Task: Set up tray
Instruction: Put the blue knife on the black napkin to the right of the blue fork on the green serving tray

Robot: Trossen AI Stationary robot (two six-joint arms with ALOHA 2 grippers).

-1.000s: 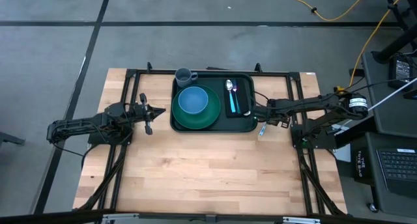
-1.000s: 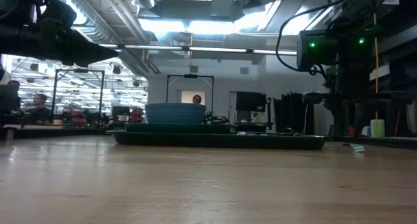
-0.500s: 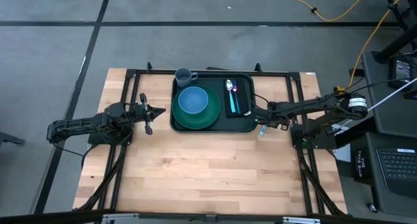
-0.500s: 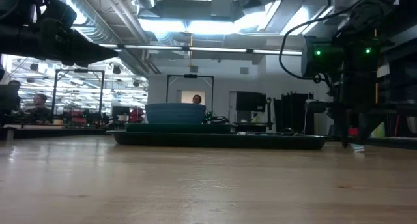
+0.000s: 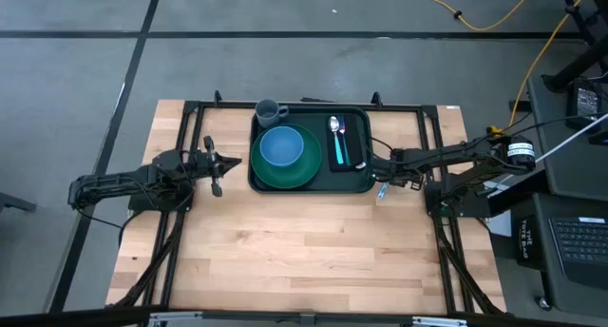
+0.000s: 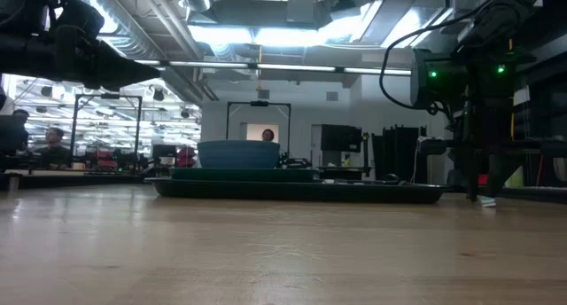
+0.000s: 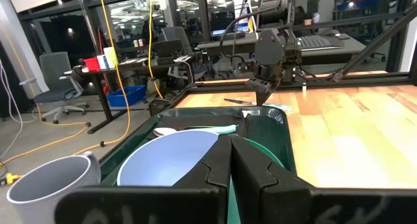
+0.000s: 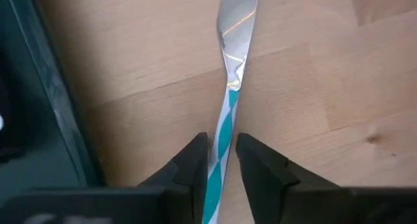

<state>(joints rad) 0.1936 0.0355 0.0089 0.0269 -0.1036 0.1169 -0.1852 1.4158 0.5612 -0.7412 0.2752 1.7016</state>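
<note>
Right now the tray (image 5: 356,178) — dark green plastic, rectangular, with rounded corners and a raised rim — lies on the far middle part of the pale wooden bench (image 5: 304,251), its long axis running across the bench from the left arm's side to the right arm's side. On its left half sits a round green plate (image 5: 285,172) with a smooth light-blue bowl (image 5: 281,147) on it; on its right half a black folded napkin (image 5: 350,144) lies with its length pointing from the far edge toward the near one, carrying a shiny metal spoon (image 5: 334,125) beside a teal-handled utensil (image 5: 340,151). A grey mug (image 5: 269,111) stands at the tray's far left corner, but the pictures do not settle whether it is on the rim or just outside it. Just off the tray's right near corner, on bare wood, lies a knife (image 8: 228,87) with a bright metal blade and a handle striped teal and white. The right gripper (image 8: 223,162) is lowered over it — its two dark fingers straddle the striped handle with a narrow gap either side, so they are close around it, though whether they already press on it I cannot tell. The left gripper (image 7: 229,164) hangs just beside the tray's left edge, fingers pressed together and holding nothing, pointing toward the bowl. A black metal frame (image 5: 408,106) borders the bench's far part, and in the low view a seated person (image 6: 55,138) shows far off in the room.
</note>
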